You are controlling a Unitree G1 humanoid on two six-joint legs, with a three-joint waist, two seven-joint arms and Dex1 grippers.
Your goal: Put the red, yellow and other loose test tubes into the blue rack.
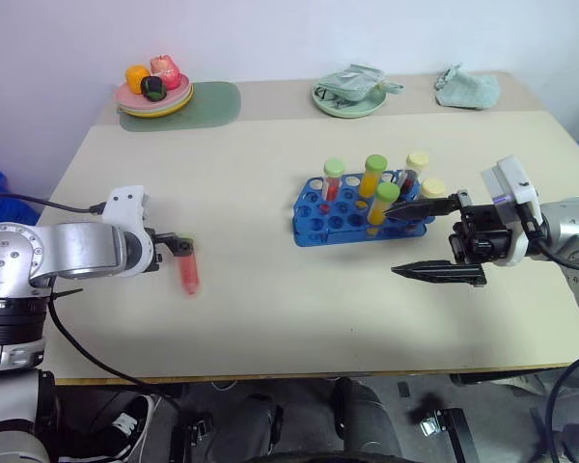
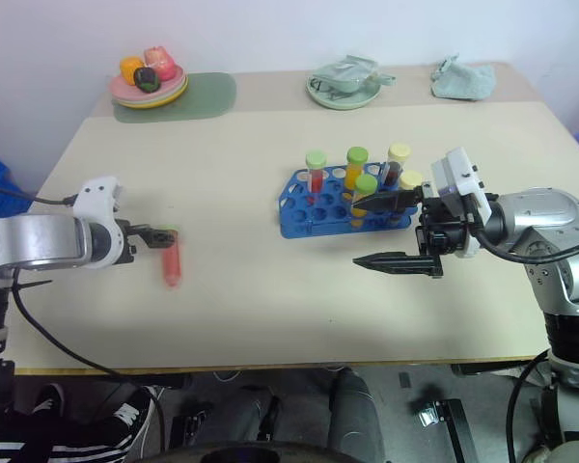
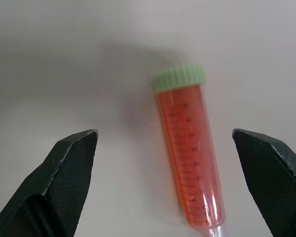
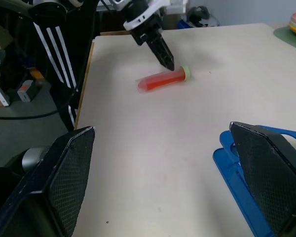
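Nearest the camera, at the lower left of the head view, the left gripper [image 1: 177, 243] hangs over the one loose tube on the beige table [image 1: 270, 309]: a clear plastic test tube of red liquid with a pale green screw cap [image 1: 188, 272], lying flat on its side. In the left wrist view the two black fingers [image 3: 69, 168] stand wide apart with the tube lying between them, cap pointing away, and neither finger touches it, so nothing is gripped yet.

At the right of the frame the right gripper [image 1: 434, 239] is spread just as wide and holds nothing; its upper finger reaches in beside the rack's near right end (whether it touches I cannot tell).

Farther back, at centre right, the blue plastic tube rack [image 1: 318, 214] already carries about five upright tubes with green and yellow caps, some red, some orange-yellow.

Most of the job looks done, then. What remains, as far as I can judge, is this single red tube: close on it, lift it, stand it in a free hole.

Along the far edge sit a plate of toy fruit [image 1: 154, 92], a pale green dish [image 1: 349, 95] and a crumpled cloth [image 1: 468, 89].
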